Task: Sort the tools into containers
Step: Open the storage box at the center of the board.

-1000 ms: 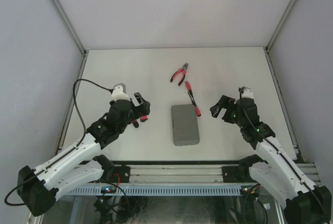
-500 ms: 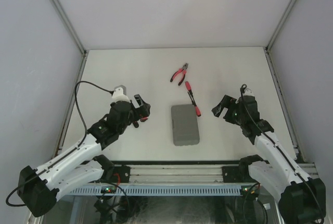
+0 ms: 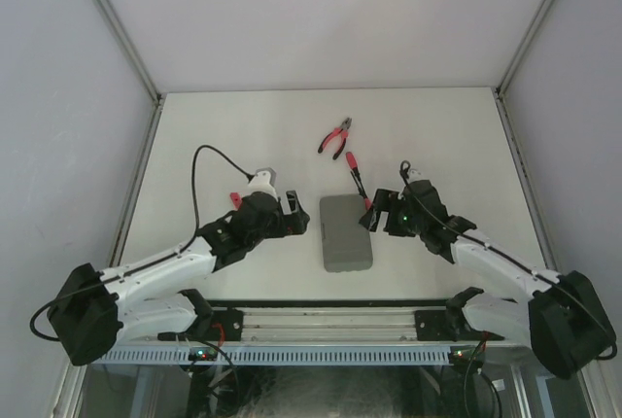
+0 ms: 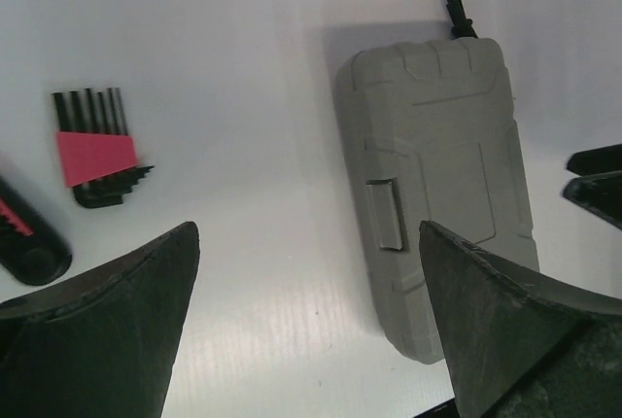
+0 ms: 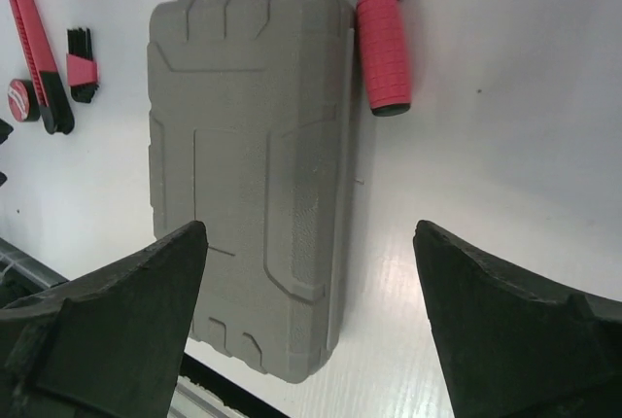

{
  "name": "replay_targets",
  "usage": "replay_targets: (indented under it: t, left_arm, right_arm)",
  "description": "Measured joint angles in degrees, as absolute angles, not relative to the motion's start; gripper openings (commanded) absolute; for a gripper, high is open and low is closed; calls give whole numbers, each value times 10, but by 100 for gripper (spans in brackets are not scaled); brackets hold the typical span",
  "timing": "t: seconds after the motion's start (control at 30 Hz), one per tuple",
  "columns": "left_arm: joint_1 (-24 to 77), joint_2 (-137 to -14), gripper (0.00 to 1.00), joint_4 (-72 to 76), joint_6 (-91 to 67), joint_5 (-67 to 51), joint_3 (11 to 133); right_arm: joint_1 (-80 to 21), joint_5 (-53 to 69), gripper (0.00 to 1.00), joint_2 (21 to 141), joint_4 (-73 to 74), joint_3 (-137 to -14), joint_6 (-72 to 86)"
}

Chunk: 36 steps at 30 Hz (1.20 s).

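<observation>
The closed grey case lies flat at the table's middle. My left gripper stands open just off its left side, and in the left wrist view the gripper frames bare table, with the case and its latch to the right. My right gripper is open at the case's upper right corner; in its own view the gripper straddles the case's right edge. The screwdriver's red handle lies against that edge. Red-handled pliers lie farther back.
Left of the case lie a comb-like red-and-black key set, a red-black utility knife and a small round red disc. The table's near edge runs just below the case.
Both arms have swung inward to the case. The left gripper moved right, away from the small tools. The right gripper moved left to the case's corner by the screwdriver.
</observation>
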<state>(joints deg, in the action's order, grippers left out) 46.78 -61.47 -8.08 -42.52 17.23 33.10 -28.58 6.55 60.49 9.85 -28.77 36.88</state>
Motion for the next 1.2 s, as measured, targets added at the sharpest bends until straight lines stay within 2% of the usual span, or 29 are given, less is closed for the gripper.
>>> replay_targets:
  t: [0.3, 0.5, 0.63, 0.87, 1.2]
  left_arm:
    - [473, -696, 88, -23, -425, 102, 333]
    - [474, -729, 86, 2, -430, 68, 333]
    - [474, -745, 81, 21, -431, 51, 336]
    - [474, -770, 80, 53, -434, 36, 340]
    - [474, -801, 69, 64, -445, 29, 361]
  right_arm:
    - [-296, 117, 75, 701, 31, -288, 375]
    - [-297, 135, 72, 719, 16, -288, 374]
    - [-296, 148, 68, 734, 5, -291, 372]
    - [-280, 184, 64, 768, -7, -302, 364]
    - [-270, 212, 54, 796, -18, -315, 357]
